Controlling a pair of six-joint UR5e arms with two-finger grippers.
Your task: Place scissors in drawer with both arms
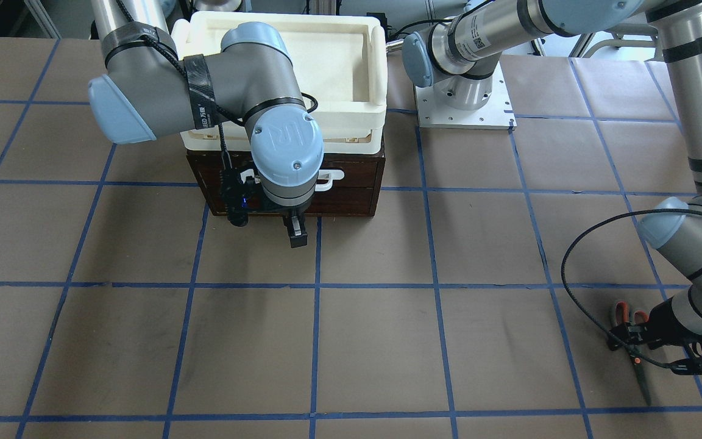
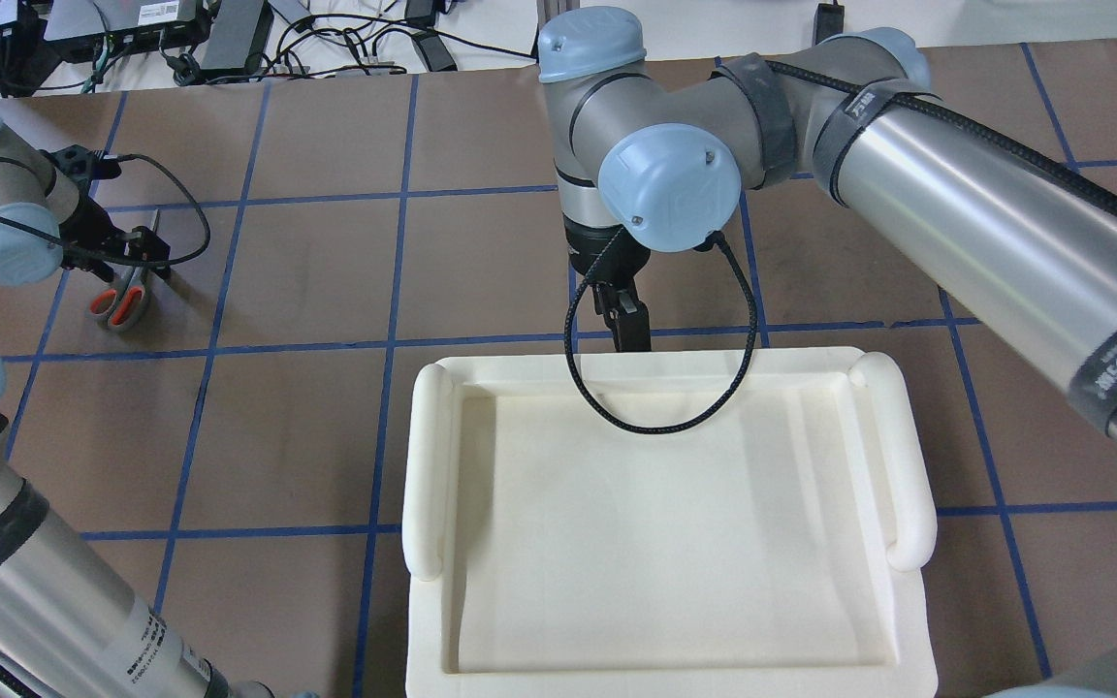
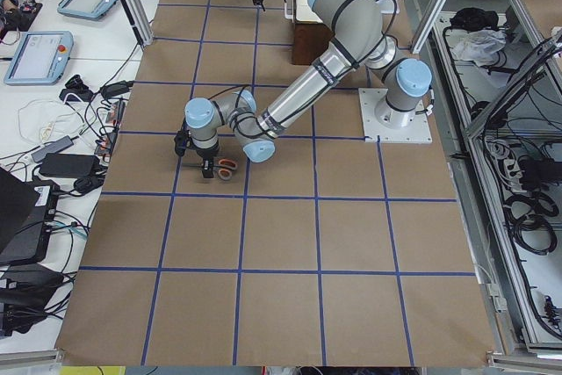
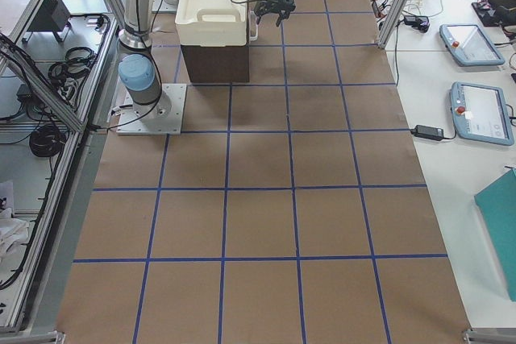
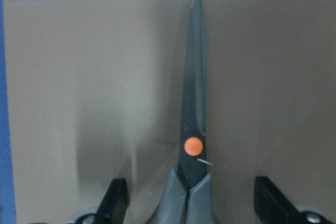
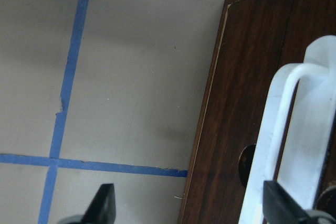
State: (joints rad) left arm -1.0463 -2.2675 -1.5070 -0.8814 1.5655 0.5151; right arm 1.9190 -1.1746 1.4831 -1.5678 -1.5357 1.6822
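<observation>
The scissors point(image 1: 637, 361) lie flat on the table at my far left, with grey, orange-lined handles point(image 2: 117, 302) and closed dark blades. My left gripper point(image 1: 631, 344) is down over them and open. In the left wrist view its fingers point(image 5: 118, 200) stand on either side of the handle neck, just behind the orange pivot point(image 5: 193, 146). The dark-brown drawer point(image 1: 351, 195) is shut, with its white bar handle point(image 1: 329, 180) facing outward. My right gripper point(image 1: 295, 231) hangs open just in front of it. In the right wrist view the handle point(image 6: 286, 129) is close to one finger point(image 6: 278, 205).
A white foam tray point(image 2: 432, 465) sits on top of the drawer cabinet. The left arm's base plate point(image 1: 464, 110) stands beside the cabinet. Blue tape lines grid the brown table. A black cable point(image 2: 660, 388) loops from the right wrist over the tray.
</observation>
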